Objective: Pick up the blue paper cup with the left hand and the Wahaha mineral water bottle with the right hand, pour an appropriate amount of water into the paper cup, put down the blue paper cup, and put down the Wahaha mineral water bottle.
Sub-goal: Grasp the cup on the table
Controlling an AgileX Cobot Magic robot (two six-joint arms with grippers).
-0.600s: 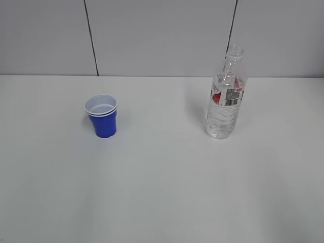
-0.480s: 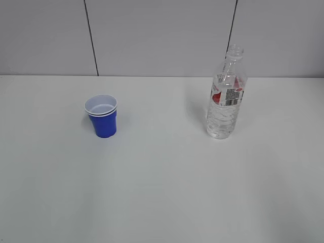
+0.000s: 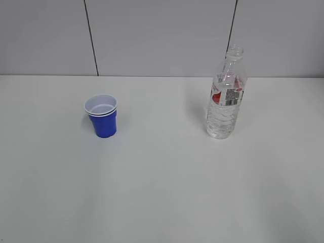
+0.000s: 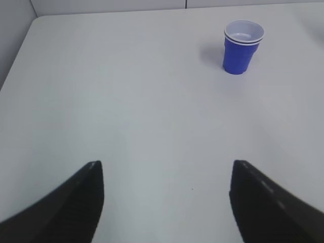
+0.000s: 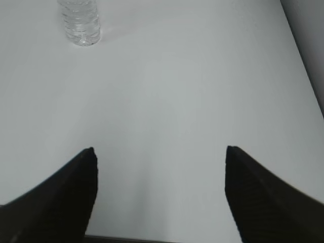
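The blue paper cup (image 3: 103,118) stands upright on the white table, left of centre; it also shows far ahead in the left wrist view (image 4: 242,46). The Wahaha mineral water bottle (image 3: 226,96) stands upright and capless at the right; only its ribbed base shows at the top left of the right wrist view (image 5: 79,21). My left gripper (image 4: 165,169) is open and empty, well short of the cup. My right gripper (image 5: 159,154) is open and empty, well short of the bottle. Neither arm shows in the exterior view.
The white table (image 3: 162,177) runs back to a grey panelled wall (image 3: 162,35). The table's left edge (image 4: 15,61) shows in the left wrist view, its right edge (image 5: 304,66) and near edge (image 5: 152,239) in the right wrist view.
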